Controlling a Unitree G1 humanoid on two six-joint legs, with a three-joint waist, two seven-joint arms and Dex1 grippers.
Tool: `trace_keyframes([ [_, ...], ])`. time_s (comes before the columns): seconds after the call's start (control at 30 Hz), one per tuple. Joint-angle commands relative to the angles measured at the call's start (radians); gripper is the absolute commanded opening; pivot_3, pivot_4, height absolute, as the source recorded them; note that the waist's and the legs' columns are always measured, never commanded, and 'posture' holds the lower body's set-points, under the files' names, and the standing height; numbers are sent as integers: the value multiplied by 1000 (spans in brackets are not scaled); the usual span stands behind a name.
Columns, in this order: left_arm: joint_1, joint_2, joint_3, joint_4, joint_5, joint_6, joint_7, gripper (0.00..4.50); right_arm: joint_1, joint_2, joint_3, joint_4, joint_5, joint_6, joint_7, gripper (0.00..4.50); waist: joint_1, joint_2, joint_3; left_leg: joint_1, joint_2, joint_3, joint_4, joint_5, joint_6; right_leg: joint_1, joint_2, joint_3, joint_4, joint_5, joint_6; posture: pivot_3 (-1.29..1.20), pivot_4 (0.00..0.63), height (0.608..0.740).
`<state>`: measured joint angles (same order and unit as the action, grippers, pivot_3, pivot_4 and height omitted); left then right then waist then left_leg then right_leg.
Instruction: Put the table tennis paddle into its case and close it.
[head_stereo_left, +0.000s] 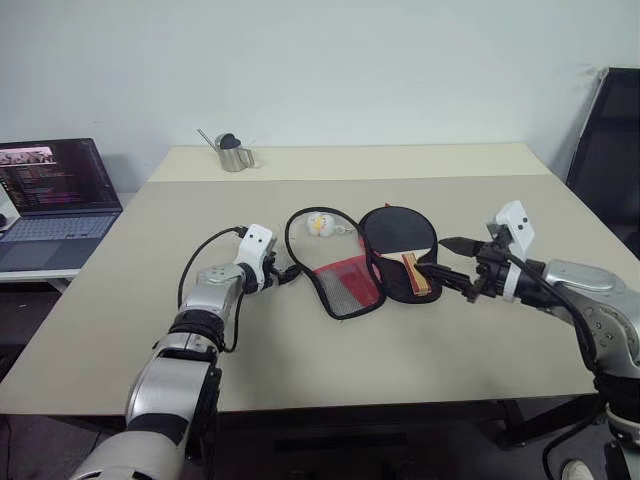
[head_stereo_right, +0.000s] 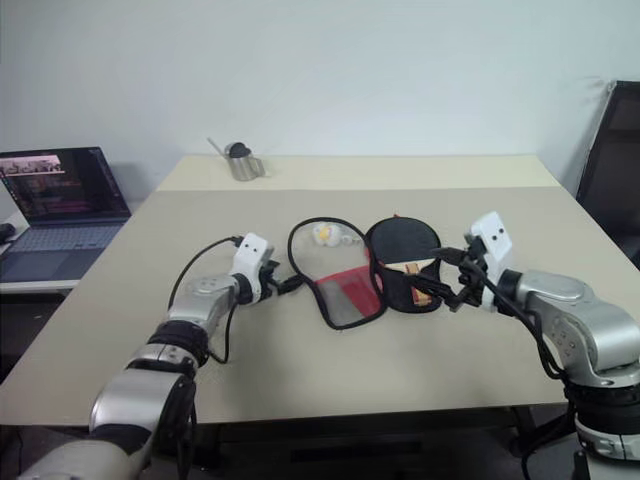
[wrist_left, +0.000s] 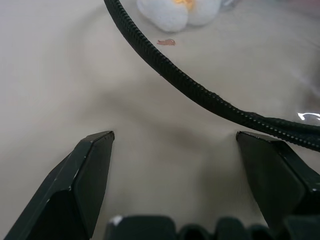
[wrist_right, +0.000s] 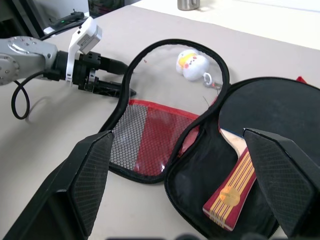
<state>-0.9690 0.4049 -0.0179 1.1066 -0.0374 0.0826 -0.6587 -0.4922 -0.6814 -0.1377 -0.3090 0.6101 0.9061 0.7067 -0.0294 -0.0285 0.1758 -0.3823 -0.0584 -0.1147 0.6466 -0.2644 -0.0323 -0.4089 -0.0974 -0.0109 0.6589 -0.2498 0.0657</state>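
Paddle (wrist_right: 260, 145) lies inside the open case (wrist_right: 200, 165) mid-table | I see its flap (wrist_right: 150, 140) still folded out, zip undone | left claw (head_stereo_left: 287, 272) spread at flap edge, right claw (head_stereo_left: 452, 265) spread empty beside handle | closing remains

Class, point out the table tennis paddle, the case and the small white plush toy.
table tennis paddle (wrist_right: 236, 192), right wrist view, striped handle.
case (wrist_right: 150, 137), right wrist view, red mesh flap.
white plush toy (wrist_right: 191, 65), right wrist view, body.

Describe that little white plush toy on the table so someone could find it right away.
On the beige table, find the open black case in the middle. Inside the loop of its flipped-open lid sits the small white plush toy. Unlike the dark paddle beside it, it is pale, rounded, with a yellow patch and a keyring.
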Motion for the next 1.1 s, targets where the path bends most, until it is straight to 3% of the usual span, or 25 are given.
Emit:
trace_keyframes([
  [0.03,-51,-33,15,16,-8,-31,-31,4258,6,-23,-45,-44,17,-7,-7,4500,1,0,0,0,0,0,0,0,0,0,0,0,0,0,0,0,150,740],
  [0.4,-211,-231,56,-124,-104,31,-153,4258,19,-86,-114,-43,44,13,-13,4500,4,-3,2,-2,0,1,1,0,0,0,-1,0,-1,0,1,0,150,740],
  [0.7,-269,-344,42,-34,-64,-28,-93,4258,29,-142,-174,-3,32,17,-58,4500,-2,-3,2,0,0,3,1,0,0,0,-1,1,0,0,1,0,150,740],
  [0.93,-229,-314,60,-87,-93,-47,-183,4258,34,-114,-153,14,9,23,-133,4500,-2,-3,2,-1,0,3,1,0,0,0,-1,1,0,0,1,0,150,740],
  [1.1,-68,-194,61,-391,-206,99,-437,4258,-22,-60,-60,98,-36,21,-162,4500,-17,-2,2,1,1,4,0,0,0,-1,0,3,1,0,1,0,150,740],
])
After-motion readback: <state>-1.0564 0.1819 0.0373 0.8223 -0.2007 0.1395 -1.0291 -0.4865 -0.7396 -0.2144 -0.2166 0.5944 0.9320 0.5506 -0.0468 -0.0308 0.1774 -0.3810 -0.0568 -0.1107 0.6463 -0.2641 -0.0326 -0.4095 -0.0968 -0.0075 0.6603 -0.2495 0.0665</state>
